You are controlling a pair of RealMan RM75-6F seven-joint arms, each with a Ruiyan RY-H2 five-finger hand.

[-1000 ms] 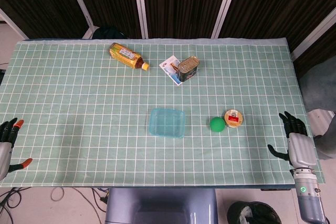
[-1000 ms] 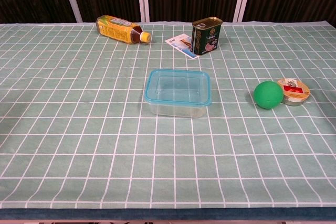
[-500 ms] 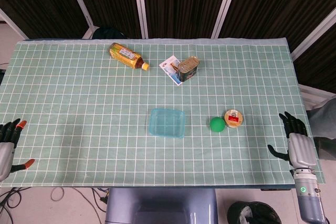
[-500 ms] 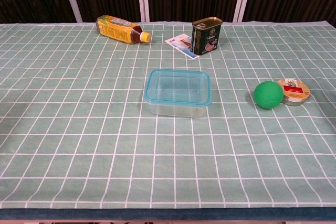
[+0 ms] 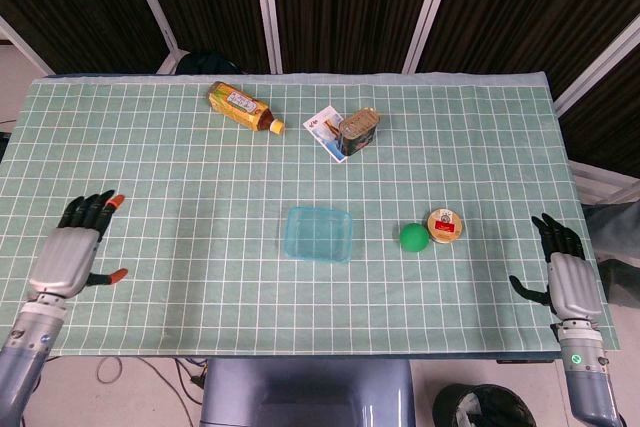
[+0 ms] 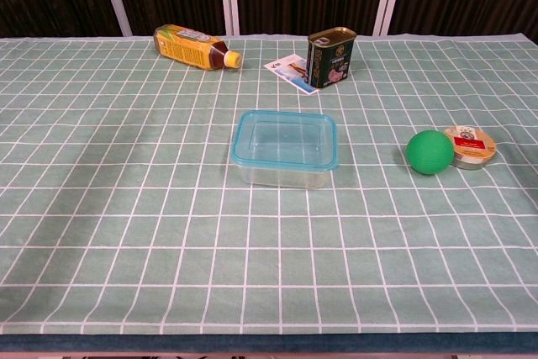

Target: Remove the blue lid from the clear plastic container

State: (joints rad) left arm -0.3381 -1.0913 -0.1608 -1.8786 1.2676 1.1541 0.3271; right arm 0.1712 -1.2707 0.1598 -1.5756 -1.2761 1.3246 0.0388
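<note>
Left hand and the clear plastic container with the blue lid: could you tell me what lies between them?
Nothing: the head view shows only bare green checked cloth between the left hand and the clear plastic container.

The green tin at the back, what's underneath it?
A white card with blue print lies under the green tin and sticks out to its left. The part beneath the tin is hidden, so its full extent cannot be seen.

Clear plastic container (image 5: 318, 234) with blue lid (image 5: 318, 217) at centre of the bench (image 5: 150, 177); left hand (image 5: 70, 255) and right hand (image 5: 566, 272), fingers spread, empty, at opposite edges.
</note>
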